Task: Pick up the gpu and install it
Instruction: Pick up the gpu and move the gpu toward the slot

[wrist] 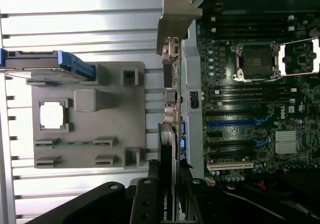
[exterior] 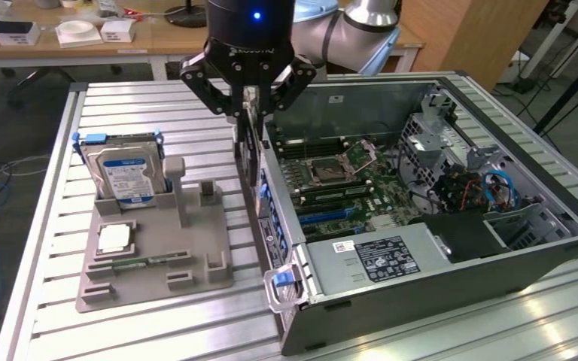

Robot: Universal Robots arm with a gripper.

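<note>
The black tool (exterior: 252,107) is pointing straight down, and its fingers are standing partly closed, clamping the gpu (exterior: 247,147) by its upper edge. The gpu is hanging edge-on in the air, a thin black card with its silver bracket (wrist: 177,19) at the far end from the tool (wrist: 170,204) in the wrist view. The card (wrist: 168,139) is hovering over the narrow strip of bare counter (exterior: 244,293) beside the open computer case (exterior: 530,252), running alongside the outer face of the case wall (wrist: 192,84) that carries blue tabs; whether it is touching that wall cannot be told. Past that wall, the motherboard (exterior: 360,188) is lying exposed, with open room above its slots. A grey power supply (exterior: 379,257) is filling the near corner of the case. On the other side of the strip, towards the exterior view's left, a grey holder tray (exterior: 193,248) is sitting flat on the counter, well clear of the card. A blue-labelled hard drive (exterior: 129,179) is standing upright at the tray's back edge, and a square chip (exterior: 115,238) is lying in a pocket of the tray.
</note>
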